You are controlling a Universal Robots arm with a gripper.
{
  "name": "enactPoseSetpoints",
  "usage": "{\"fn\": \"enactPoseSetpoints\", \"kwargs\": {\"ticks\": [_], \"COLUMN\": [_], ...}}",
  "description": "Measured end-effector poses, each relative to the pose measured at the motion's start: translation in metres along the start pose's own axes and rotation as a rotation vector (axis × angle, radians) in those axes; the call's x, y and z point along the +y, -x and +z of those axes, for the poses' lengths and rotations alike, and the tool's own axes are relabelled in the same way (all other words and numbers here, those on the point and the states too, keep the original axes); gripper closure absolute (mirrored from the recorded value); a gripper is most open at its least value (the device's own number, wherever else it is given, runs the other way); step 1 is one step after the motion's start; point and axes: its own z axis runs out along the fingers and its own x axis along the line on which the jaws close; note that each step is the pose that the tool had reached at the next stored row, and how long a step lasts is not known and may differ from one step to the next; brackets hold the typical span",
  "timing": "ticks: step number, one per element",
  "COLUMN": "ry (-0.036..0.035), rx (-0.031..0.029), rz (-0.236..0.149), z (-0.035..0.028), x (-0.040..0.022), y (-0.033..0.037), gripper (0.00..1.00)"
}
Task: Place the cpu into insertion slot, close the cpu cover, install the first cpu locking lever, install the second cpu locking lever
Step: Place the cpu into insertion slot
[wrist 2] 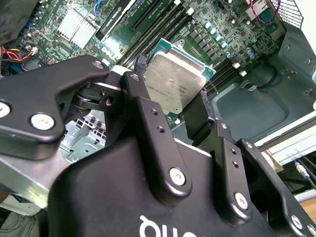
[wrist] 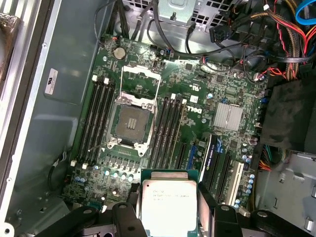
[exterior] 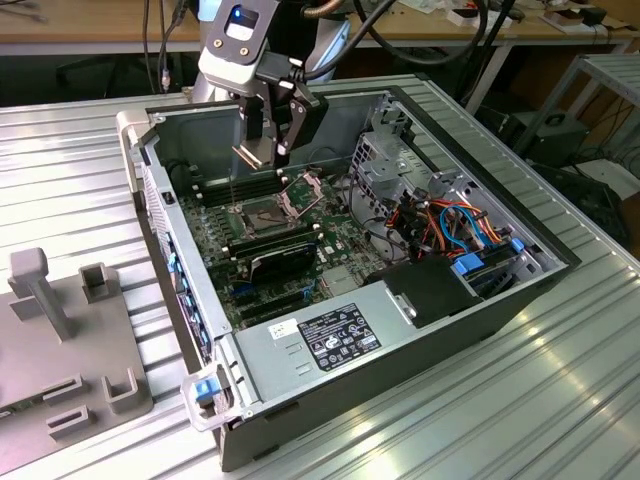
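On the exterior view's left, a grey plastic fixture (exterior: 60,330) with posts and recesses lies on the ribbed metal table (exterior: 500,420). Just beside it, toward the right, an open computer case (exterior: 180,290) is laid on its side, so that the green motherboard (exterior: 340,245) is exposed.

Over the left half of the case, the black fingers (exterior: 300,125) are held in the air. The cpu (exterior: 249,153) is clamped between them by two opposite edges — they are closed only as far as the width of the chip allows. In both wrist views the silvery metal top of the chip is seen between the two fingers.

The cpu is carried above the board and apart from the insertion slot (wrist: 131,123), which is uncovered and has no chip in it. The cpu cover (wrist: 140,81) is swung open and stands tilted up at one edge of the slot. Long black memory slots (wrist: 96,118) are seen on both sides of the slot.

Farther to the right in the exterior view, a metal drive cage (exterior: 385,160) and a bundle of orange, red and blue cables (exterior: 455,225) are found — and, at the near edge of the case, a grey power supply box (exterior: 330,340).
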Motion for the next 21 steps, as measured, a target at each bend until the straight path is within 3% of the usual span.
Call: {"fn": "enactPoseSetpoints", "kwargs": {"ticks": [5, 21], "ry": [0.0002, -0.0001], "rx": [0.0001, -0.0001], "rz": [0.0, 0.0], "z": [0.0005, 0.0108], "x": [0.0, -0.0005], "y": [0.0, -0.0002], "gripper": [0.45, 0.45]}}
